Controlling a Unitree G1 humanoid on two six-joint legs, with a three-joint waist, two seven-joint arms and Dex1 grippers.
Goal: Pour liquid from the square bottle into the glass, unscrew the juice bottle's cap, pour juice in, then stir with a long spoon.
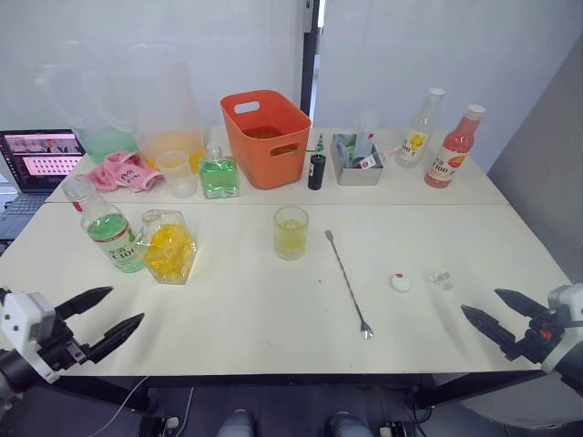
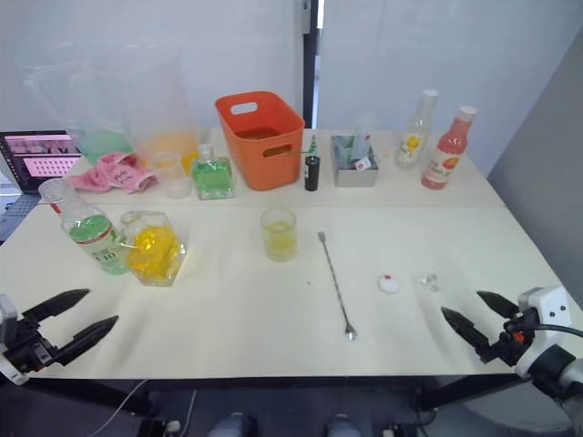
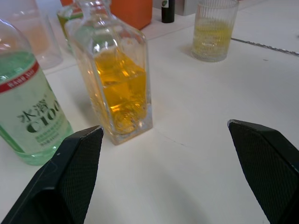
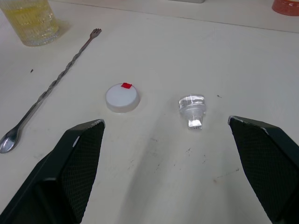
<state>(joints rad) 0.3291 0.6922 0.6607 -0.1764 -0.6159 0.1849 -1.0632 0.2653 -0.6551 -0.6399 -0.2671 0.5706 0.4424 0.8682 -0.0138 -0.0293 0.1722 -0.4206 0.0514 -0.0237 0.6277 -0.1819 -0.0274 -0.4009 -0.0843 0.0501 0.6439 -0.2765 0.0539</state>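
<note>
The square bottle (image 1: 169,248), clear glass with amber liquid, stands unstoppered at the table's left. Its glass stopper (image 4: 192,108) lies at the right beside a white cap (image 4: 122,97). Left of the square bottle stands the green-labelled juice bottle (image 1: 109,229), upright, with a bare neck. The ribbed glass (image 1: 291,233) at mid-table holds yellow-green liquid. The long spoon (image 1: 346,282) lies flat to its right, bowl toward me. My left gripper (image 1: 125,305) hangs open near the front edge, short of the square bottle (image 3: 119,79). My right gripper (image 1: 480,301) is open, short of the stopper and cap.
Along the back stand an orange basket (image 1: 266,137), a green square flask (image 1: 219,175), a plastic cup (image 1: 178,173), large clear pitchers (image 1: 164,109), a pink cloth (image 1: 126,169), a small dark bottle (image 1: 316,170), a grey box (image 1: 356,160) and two capped bottles (image 1: 454,147). A laptop (image 1: 38,159) sits far left.
</note>
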